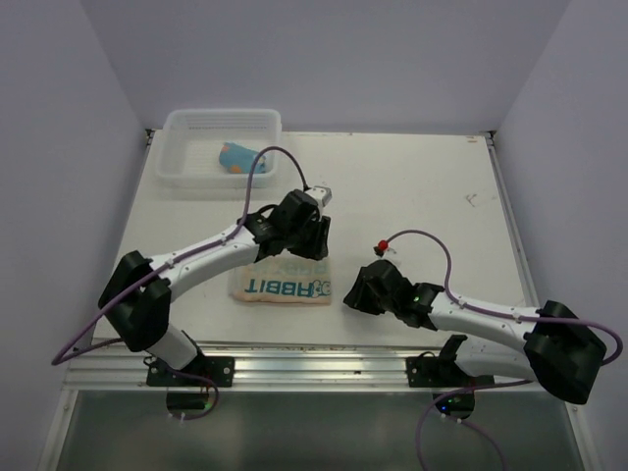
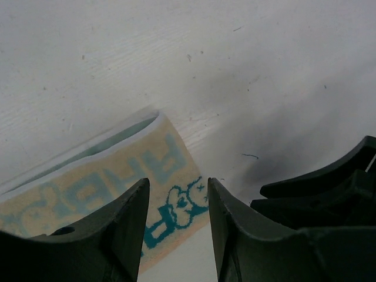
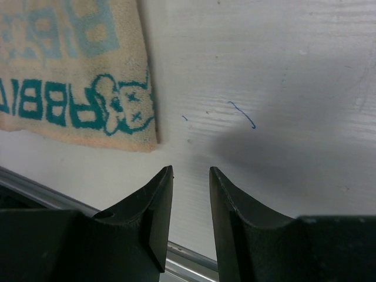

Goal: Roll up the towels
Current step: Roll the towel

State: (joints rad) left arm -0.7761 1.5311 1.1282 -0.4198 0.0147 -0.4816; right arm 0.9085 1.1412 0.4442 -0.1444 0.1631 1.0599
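Note:
The cream towel (image 1: 283, 287) with teal "RABBIT" lettering lies folded flat near the table's front edge. It also shows in the left wrist view (image 2: 100, 188) and the right wrist view (image 3: 76, 76). My left gripper (image 1: 314, 250) hovers over its right end, jaws open and empty (image 2: 178, 191). My right gripper (image 1: 355, 292) is open and empty just right of the towel, over bare table (image 3: 191, 176). The light blue towel (image 1: 238, 157) lies bundled inside the white basket (image 1: 186, 123).
The basket stands at the back left of the white table (image 1: 412, 186). A metal rail (image 1: 314, 358) runs along the front edge, close under my right gripper (image 3: 35, 185). The right gripper's dark body shows in the left wrist view (image 2: 329, 194).

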